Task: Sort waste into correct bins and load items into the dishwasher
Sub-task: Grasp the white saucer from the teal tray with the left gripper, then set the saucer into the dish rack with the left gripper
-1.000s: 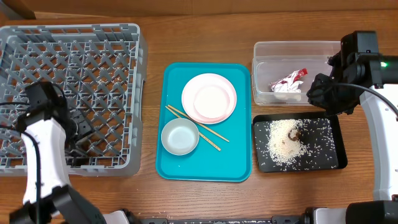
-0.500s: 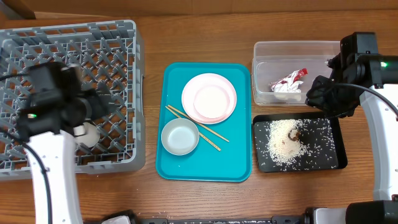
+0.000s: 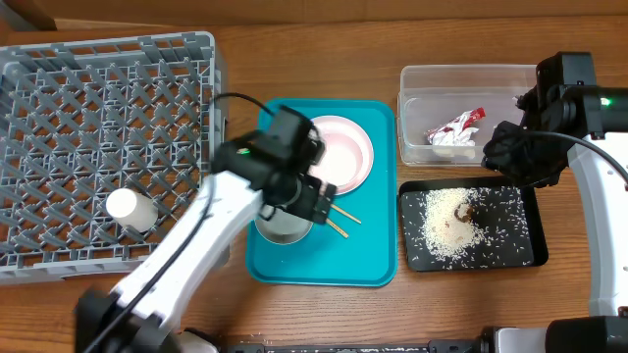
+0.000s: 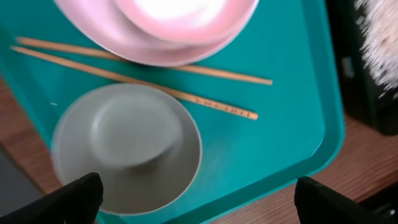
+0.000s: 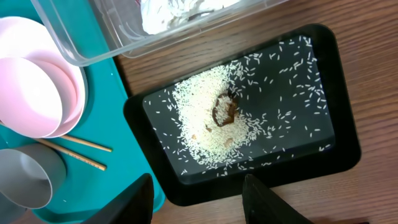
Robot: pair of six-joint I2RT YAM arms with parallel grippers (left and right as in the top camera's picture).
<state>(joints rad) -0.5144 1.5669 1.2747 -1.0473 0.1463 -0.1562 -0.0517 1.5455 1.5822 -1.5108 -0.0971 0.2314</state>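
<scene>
While over the grey bowl (image 4: 124,149), left gripper (image 4: 198,202) (jaws wide).

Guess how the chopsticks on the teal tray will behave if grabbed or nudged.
Likely stiff and very light: the chopsticks look like thin wood. They lie flat on the smooth tray, so they would probably slide or roll when nudged. Flat and thin, they may be hard to pinch.
</scene>
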